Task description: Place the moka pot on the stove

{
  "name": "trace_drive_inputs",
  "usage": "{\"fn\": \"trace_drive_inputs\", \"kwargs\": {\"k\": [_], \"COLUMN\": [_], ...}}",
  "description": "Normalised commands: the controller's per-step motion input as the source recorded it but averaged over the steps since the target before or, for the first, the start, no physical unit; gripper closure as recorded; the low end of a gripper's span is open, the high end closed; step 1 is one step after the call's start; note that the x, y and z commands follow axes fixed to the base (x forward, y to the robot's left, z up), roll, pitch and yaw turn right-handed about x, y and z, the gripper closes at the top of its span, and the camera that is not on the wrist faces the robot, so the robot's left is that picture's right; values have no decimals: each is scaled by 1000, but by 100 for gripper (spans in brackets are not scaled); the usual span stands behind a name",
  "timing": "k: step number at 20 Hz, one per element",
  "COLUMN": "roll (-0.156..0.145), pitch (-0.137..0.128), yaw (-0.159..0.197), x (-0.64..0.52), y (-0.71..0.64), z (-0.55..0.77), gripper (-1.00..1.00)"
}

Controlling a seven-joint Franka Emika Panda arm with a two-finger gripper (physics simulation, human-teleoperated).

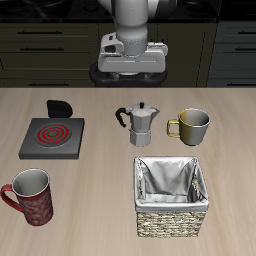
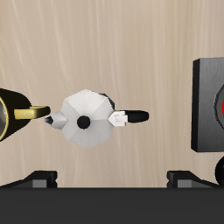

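The moka pot (image 1: pixel 142 124) is small, silver-grey and faceted, with a lid knob and a dark side handle. It stands upright near the table's middle, between the stove and the olive-metallic mug. The wrist view shows it from above (image 2: pixel 87 119). The stove (image 1: pixel 52 135) is a flat dark grey plate with red coil rings and a black knob block at its back corner; its edge shows in the wrist view (image 2: pixel 208 105). My gripper (image 1: pixel 129 68) hangs high above the table's back, behind the moka pot, with nothing between its fingers (image 2: pixel 39 179); they stand apart.
An olive-metallic mug (image 1: pixel 192 125) stands beside the moka pot. A wicker basket (image 1: pixel 173 194) with a grey lining sits nearer the front edge. A red mug (image 1: pixel 30 194) stands at the front, before the stove.
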Motion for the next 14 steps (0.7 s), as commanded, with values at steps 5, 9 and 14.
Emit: {"fn": "trace_drive_inputs", "kwargs": {"k": [5, 9, 14], "roll": [32, 18, -8], "pitch": [-8, -43, -101], "yaw": [-15, -2, 49], "x": [38, -6, -92], "y": [208, 183, 158], "z": [-237, -192, -100], "gripper": [-100, -100, -100]}}
